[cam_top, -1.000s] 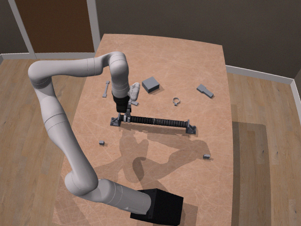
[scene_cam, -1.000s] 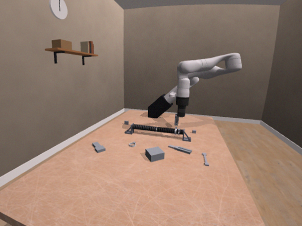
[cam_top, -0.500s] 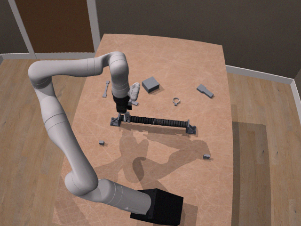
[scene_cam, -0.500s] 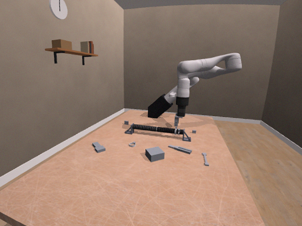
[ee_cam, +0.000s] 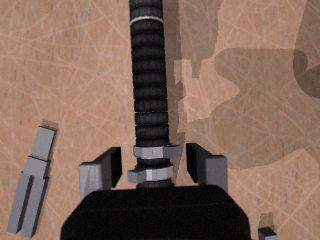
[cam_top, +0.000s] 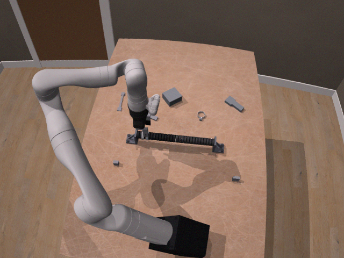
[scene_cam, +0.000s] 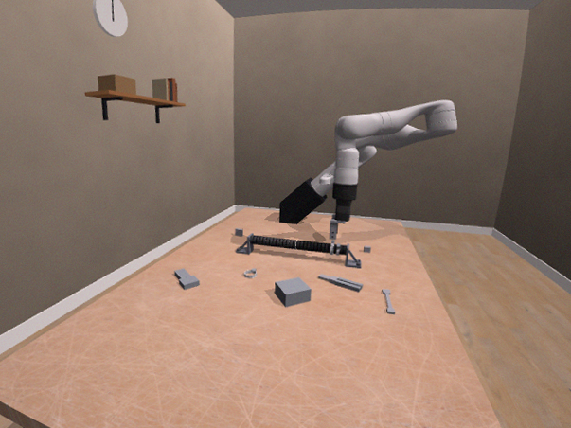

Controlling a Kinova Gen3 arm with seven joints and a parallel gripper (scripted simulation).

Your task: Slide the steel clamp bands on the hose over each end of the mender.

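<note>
A black ribbed hose (cam_top: 191, 139) (scene_cam: 284, 242) (ee_cam: 150, 85) lies level across two grey cradles (cam_top: 131, 138) (cam_top: 219, 147) in the middle of the table. Two grey steel clamp bands (ee_cam: 156, 151) (ee_cam: 149, 174) sit close together on the hose near the left cradle in the top view. My gripper (cam_top: 142, 134) (scene_cam: 333, 242) (ee_cam: 154, 158) points straight down and is open. One finger stands on each side of the hose at the bands, with a gap on both sides. A thin pale ring (ee_cam: 146, 19) (cam_top: 176, 137) marks the hose near its middle. The mender is hidden.
Behind the hose lie a grey block (cam_top: 172, 95) (scene_cam: 292, 291), a loose clamp ring (cam_top: 201, 114) (scene_cam: 249, 271), a stepped plate (cam_top: 234, 103) (scene_cam: 186, 278), a small wrench (cam_top: 121, 101) (scene_cam: 388, 301) and a forked tool (scene_cam: 340, 281) (ee_cam: 28, 192). Two small cubes (cam_top: 116, 163) (cam_top: 236, 178) lie nearer the robot's black base (cam_top: 183, 236).
</note>
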